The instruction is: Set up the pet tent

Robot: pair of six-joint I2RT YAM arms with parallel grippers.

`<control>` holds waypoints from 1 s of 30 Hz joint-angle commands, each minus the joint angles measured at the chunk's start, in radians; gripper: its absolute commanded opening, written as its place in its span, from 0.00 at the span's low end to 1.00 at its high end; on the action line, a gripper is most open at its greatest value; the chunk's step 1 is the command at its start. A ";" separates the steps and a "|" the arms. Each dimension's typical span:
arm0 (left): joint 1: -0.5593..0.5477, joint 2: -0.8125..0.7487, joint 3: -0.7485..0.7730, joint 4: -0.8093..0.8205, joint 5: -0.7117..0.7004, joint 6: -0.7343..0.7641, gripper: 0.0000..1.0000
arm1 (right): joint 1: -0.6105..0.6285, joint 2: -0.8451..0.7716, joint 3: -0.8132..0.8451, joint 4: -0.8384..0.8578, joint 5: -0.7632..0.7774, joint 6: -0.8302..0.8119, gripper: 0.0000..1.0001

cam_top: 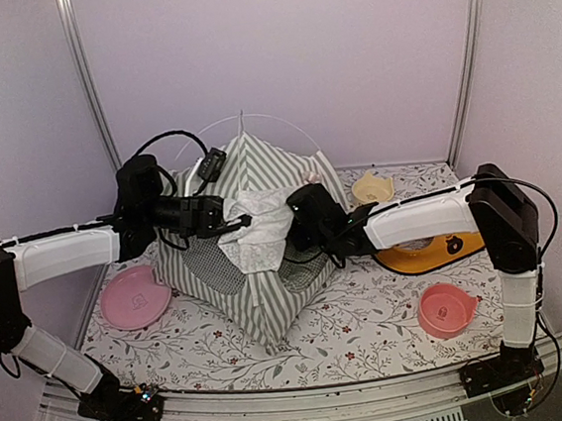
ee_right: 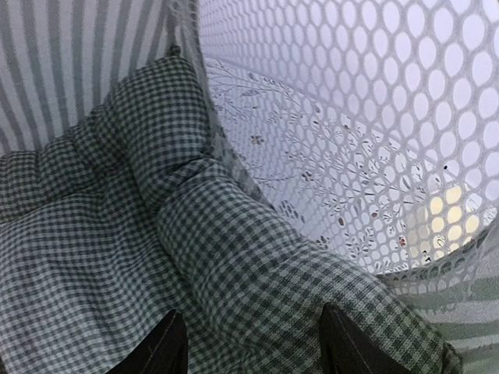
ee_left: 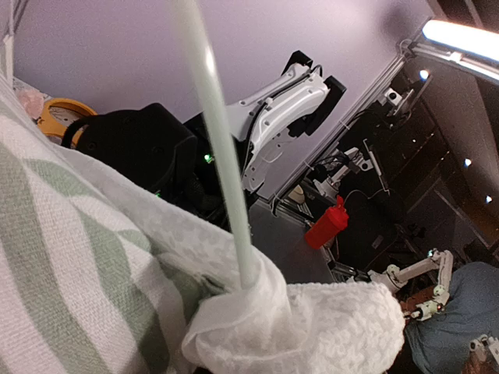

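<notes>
Tent (cam_top: 268, 281) sits mid-table on the floral mat (cam_top: 372, 331), upright-ish but slumped, striped peak toward the back wall, one corner pointing at the near edge. A thin white pole (ee_left: 218, 140) runs up out of a bunch of its white fabric in the L wrist view.

L gripper (cam_top: 240, 220) comes in from the left at about mid-height of the tent front. Its tip is at the bunched white curtain (cam_top: 258, 228) and it's closed tight, clamped on that fabric; a dark finger shows on top of the cloth.

R gripper (ee_right: 251, 312) is reached inside the tent through the front opening. Its dark fingers (ee_right: 168, 347) stand well apart, astride a rolled fold of the checked cushion (ee_right: 117, 234). Can't tell if they touch it. Mesh of the curtain hangs just to the R of them, mat pattern showing thru.

Round the tent: pink plate (cam_top: 133, 297) to the L, pink bowl (cam_top: 447, 309) near R, orange dish (cam_top: 430, 253) under the R arm, cream bowl (cam_top: 372, 189) at the back R.
</notes>
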 commanded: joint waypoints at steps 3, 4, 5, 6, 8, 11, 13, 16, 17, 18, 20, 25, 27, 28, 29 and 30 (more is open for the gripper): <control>0.006 -0.039 0.033 -0.047 0.025 0.049 0.00 | -0.083 0.100 0.066 -0.226 -0.011 0.069 0.61; 0.006 -0.038 0.035 -0.048 0.024 0.052 0.00 | -0.089 0.121 0.079 -0.265 -0.035 0.105 0.61; 0.006 -0.033 0.039 -0.055 0.019 0.057 0.00 | -0.092 0.136 0.088 -0.299 -0.063 0.123 0.61; 0.006 -0.031 0.045 -0.073 0.010 0.069 0.00 | -0.096 0.147 0.092 -0.327 -0.089 0.146 0.63; 0.006 -0.025 0.066 -0.140 -0.011 0.121 0.00 | -0.103 0.156 0.088 -0.363 -0.171 0.186 0.66; 0.006 -0.019 0.089 -0.233 -0.062 0.207 0.00 | -0.112 0.140 0.076 -0.385 -0.343 0.231 0.71; 0.006 -0.011 0.103 -0.303 -0.103 0.255 0.00 | -0.109 0.105 0.052 -0.354 -0.432 0.249 0.75; 0.006 -0.007 0.106 -0.348 -0.156 0.301 0.00 | -0.108 0.010 0.001 -0.290 -0.508 0.268 0.82; 0.006 -0.009 0.103 -0.356 -0.172 0.312 0.00 | -0.106 -0.023 -0.007 -0.276 -0.516 0.268 0.83; 0.006 -0.010 0.099 -0.365 -0.184 0.323 0.00 | -0.104 -0.064 -0.016 -0.262 -0.521 0.266 0.84; 0.006 -0.014 0.093 -0.387 -0.205 0.350 0.00 | -0.090 -0.117 -0.028 -0.233 -0.524 0.251 0.85; 0.007 -0.016 0.074 -0.392 -0.237 0.377 0.00 | -0.065 -0.172 -0.040 -0.163 -0.674 0.208 0.82; 0.009 -0.012 0.072 -0.392 -0.246 0.384 0.00 | -0.042 -0.177 -0.046 -0.140 -0.736 0.200 0.78; 0.009 -0.010 0.073 -0.394 -0.249 0.386 0.00 | -0.033 -0.181 -0.055 -0.126 -0.772 0.195 0.74; 0.009 -0.007 0.074 -0.394 -0.251 0.387 0.00 | -0.026 -0.184 -0.069 -0.101 -0.813 0.196 0.70; 0.009 -0.006 0.074 -0.391 -0.252 0.387 0.00 | -0.023 -0.189 -0.096 -0.062 -0.868 0.205 0.64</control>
